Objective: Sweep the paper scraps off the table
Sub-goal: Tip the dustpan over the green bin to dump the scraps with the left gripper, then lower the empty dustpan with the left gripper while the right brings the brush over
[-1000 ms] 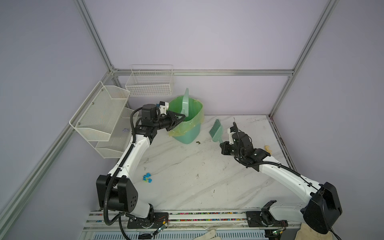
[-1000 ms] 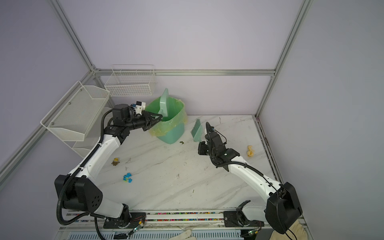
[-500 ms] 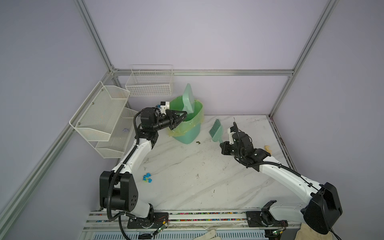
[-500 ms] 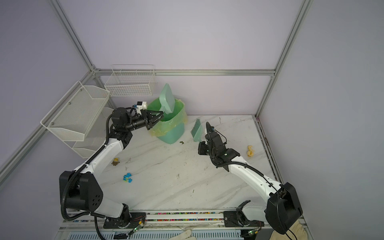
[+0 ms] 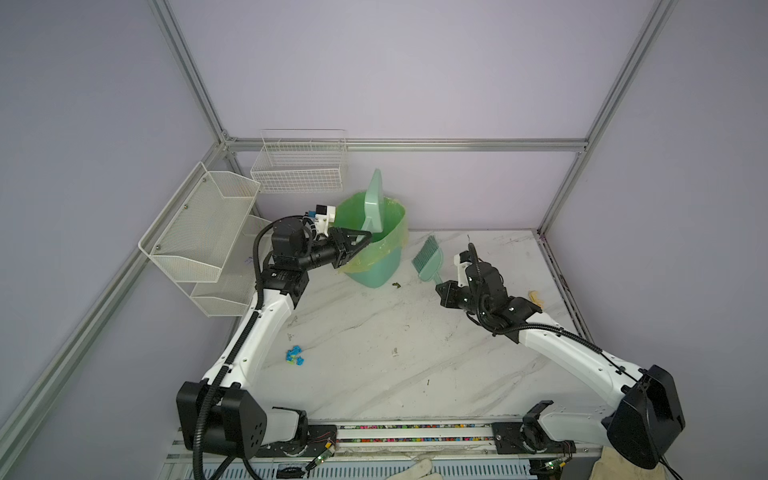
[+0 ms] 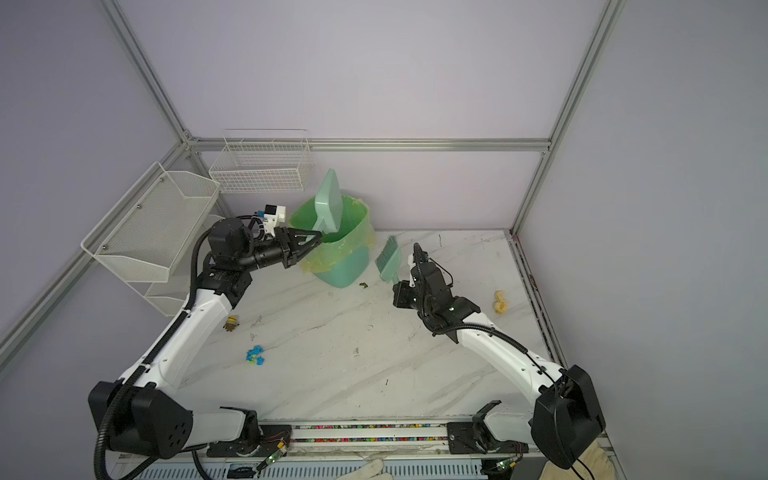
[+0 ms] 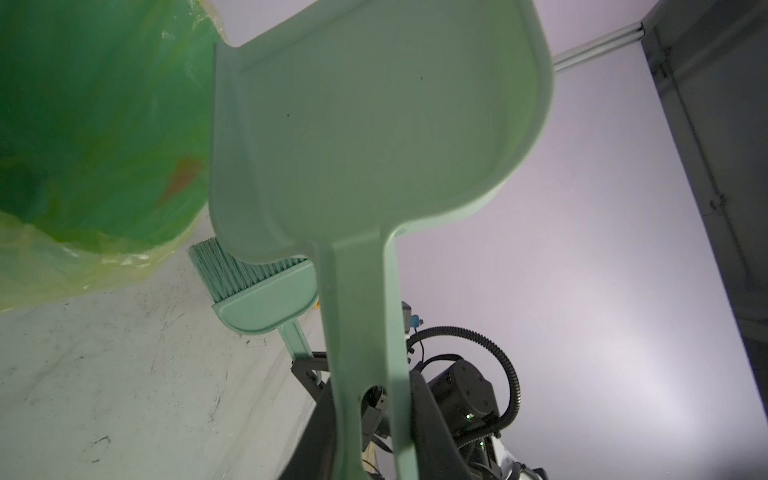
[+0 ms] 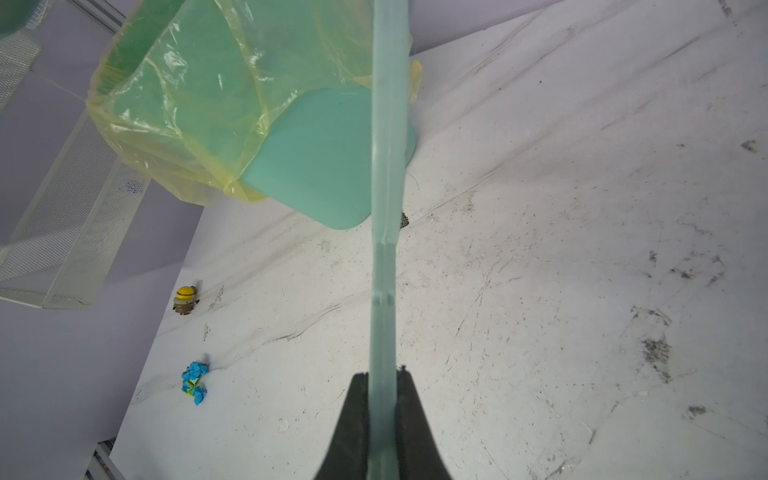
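Note:
A small cluster of blue and lime paper scraps [image 5: 295, 356] [image 6: 255, 355] [image 8: 194, 382] lies on the white marble table [image 5: 415, 353] at the left. My left gripper [image 5: 365, 235] [image 6: 316, 237] [image 7: 372, 399] is shut on the handle of a pale green dustpan [image 5: 373, 203] [image 6: 328, 203] [image 7: 374, 137], held nearly upright over the green lined bin [image 5: 376, 257] [image 6: 343, 257]. My right gripper [image 5: 441, 286] [image 6: 397, 285] [image 8: 384, 376] is shut on the handle of a green brush [image 5: 428, 259] [image 6: 388, 259] [image 8: 388, 187], bristles pointing up beside the bin.
A yellow toy figure [image 6: 232, 323] [image 8: 185, 299] stands near the table's left edge. A pale yellow object [image 5: 536, 297] [image 6: 500, 301] lies at the right edge. A dark olive speck [image 5: 396, 285] sits by the bin. White wire shelves [image 5: 199, 232] hang on the left wall.
The left wrist has turned slightly, keeping the dustpan nearly upright over the bin, and its elbow has shifted slightly left. The right gripper and brush have moved slightly toward the bin.

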You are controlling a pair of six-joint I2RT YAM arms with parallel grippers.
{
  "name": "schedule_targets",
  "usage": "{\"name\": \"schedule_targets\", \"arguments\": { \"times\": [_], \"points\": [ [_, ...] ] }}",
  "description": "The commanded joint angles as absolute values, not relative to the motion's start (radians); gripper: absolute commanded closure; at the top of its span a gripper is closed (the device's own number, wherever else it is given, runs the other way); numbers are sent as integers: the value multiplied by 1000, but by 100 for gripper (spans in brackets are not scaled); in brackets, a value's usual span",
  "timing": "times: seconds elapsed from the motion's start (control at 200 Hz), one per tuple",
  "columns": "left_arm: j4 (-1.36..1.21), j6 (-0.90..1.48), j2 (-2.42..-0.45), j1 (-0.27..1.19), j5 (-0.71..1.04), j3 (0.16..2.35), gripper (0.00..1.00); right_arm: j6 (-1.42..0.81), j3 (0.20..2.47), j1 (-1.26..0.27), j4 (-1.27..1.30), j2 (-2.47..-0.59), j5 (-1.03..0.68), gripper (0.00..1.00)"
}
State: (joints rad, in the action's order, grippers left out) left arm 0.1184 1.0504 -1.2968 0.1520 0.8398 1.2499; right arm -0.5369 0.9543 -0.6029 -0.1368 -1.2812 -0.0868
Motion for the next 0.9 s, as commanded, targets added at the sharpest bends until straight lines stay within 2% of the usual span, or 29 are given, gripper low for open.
{"name": "schedule_targets", "arguments": {
  "times": [0.0,0.315,0.53,0.895],
  "points": [
    [260,881,-1258,198,788,1345,100,-611,926,-595,-44,-1286,-133,100],
    [596,586,-1287,400,581,1529,100,-657,922,-510,-37,-1257,-195,100],
    [702,477,-1347,547,415,1607,100,-669,872,-356,-32,-1201,-300,100],
    [784,316,-1508,741,164,1676,100,-665,828,-206,-48,-1056,-328,100]
  ]
}}
